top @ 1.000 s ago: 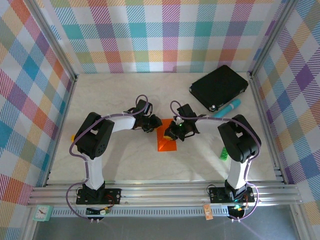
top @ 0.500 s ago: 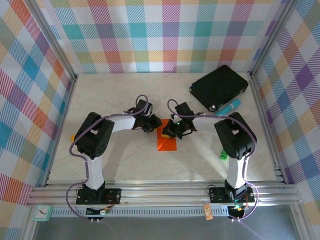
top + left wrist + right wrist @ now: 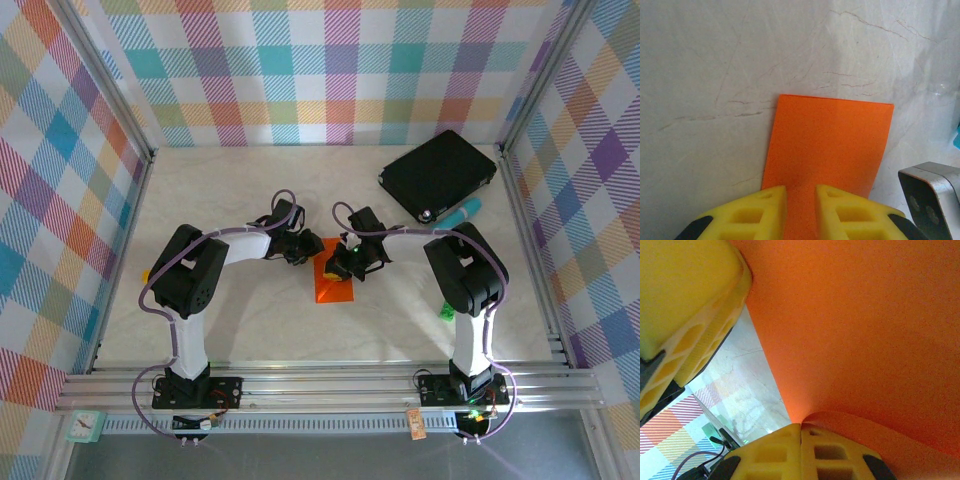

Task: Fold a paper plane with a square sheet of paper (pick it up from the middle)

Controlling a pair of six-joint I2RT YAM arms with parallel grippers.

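**Item:** square sheet of paper (image 3: 334, 285), bright orange, plain. Lies at the middle of the counter (image 3: 230, 320), well apart from the black pad (image 3: 438, 172) at the far right corner. In the left wrist view it reads as an upright rectangle (image 3: 830, 145), flat on the marble, its far edge straight and clean.

**Left gripper** (image 3: 800, 192): jaws narrowly apart, set over the near part of the sheet with orange showing in the gap between them. Judged to be holding the sheet down, not pinching it.

**Right gripper** (image 3: 801, 427): jaws closed on the sheet. A flap of the paper (image 3: 865, 330) curls up from the counter into the pinch, and a yellow finger of the left gripper (image 3: 690, 300) sits close beside it.

**Step in hand (judged):** carrying a flap over to make a fold.

**Handling notes:**
- Keep the left jaws pressed firmly where they are. They are the anchor, and any slide skews the crease.
- Move the right pinch in a low arc over the sheet. A high lift would likely drag the whole paper from under the anchor.
- Bring edge to edge before letting go (the straight far edge is the best reference).
- Thin paper buckles, so pull lightly and evenly.
- The two grippers work very near each other, so leave clearance between their fingers.
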